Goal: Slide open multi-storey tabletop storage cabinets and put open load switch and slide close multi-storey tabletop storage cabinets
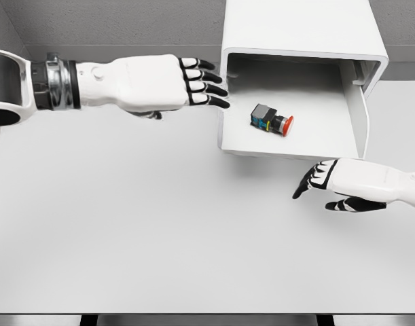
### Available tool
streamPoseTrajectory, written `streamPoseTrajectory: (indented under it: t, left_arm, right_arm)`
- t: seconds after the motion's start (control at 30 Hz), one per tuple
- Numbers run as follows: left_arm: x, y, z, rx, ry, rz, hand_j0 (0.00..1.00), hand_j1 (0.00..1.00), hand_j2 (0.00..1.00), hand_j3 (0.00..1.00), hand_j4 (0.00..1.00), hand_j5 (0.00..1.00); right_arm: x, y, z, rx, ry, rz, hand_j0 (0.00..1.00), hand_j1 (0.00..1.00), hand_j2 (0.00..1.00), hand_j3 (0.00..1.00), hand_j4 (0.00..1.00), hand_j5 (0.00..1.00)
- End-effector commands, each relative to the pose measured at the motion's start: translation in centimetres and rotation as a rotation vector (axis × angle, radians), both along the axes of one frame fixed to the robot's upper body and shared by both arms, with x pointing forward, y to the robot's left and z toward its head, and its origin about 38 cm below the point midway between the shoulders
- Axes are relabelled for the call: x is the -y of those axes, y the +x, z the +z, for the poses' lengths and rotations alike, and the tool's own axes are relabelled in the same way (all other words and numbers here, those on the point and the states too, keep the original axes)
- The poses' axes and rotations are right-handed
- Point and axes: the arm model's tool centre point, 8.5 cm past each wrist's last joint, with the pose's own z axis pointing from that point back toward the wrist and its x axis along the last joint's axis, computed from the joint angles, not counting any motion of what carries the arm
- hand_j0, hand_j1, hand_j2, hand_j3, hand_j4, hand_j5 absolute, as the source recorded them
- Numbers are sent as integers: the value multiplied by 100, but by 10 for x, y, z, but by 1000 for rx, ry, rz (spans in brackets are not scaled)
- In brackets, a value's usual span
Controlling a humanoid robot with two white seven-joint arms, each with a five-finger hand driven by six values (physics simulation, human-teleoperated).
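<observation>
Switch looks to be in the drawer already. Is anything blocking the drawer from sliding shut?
Nothing visible does. The load switch lies inside the open drawer. The left hand has its fingertips at the drawer's left wall; the right hand hovers just in front of the front edge, holding nothing.

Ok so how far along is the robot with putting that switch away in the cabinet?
Done: the drawer is pulled out of the cabinet, and the load switch lies inside it, free of both hands. In hand: nothing is held; the left hand is open with fingertips at the drawer's left wall, and the right hand is open just in front of it. Left: sliding the drawer shut.
</observation>
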Motion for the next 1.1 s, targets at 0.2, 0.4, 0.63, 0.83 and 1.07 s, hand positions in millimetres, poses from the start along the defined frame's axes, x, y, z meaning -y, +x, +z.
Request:
streamPoseTrajectory:
  t: [0.2, 0.4, 0.63, 0.83, 1.07]
  left_arm:
    - [-99, 4, 0, -12, -14, 248, 100, 100, 100, 100, 100, 100]
    - [-115, 6, -10, -40, 4, 292, 100, 100, 100, 100, 100, 100]
    - [-125, 4, -29, -83, 27, 317, 100, 100, 100, 100, 100, 100]
    - [-127, 4, -35, -99, 28, 325, 100, 100, 100, 100, 100, 100]
    - [-136, 7, -41, -114, 39, 353, 100, 100, 100, 100, 100, 100]
  right_arm:
    - [-2, 6, 11, 9, 57, -21, 71, 71, 71, 71, 71, 71]
    - [-10, 14, 18, 52, 68, -11, 72, 72, 72, 72, 72, 72]
    - [-7, 21, 24, 73, 63, -23, 72, 72, 72, 72, 72, 72]
    - [-10, 35, 21, 92, 82, -46, 72, 72, 72, 72, 72, 72]
    - [-12, 47, 18, 115, 78, -62, 72, 72, 72, 72, 72, 72]
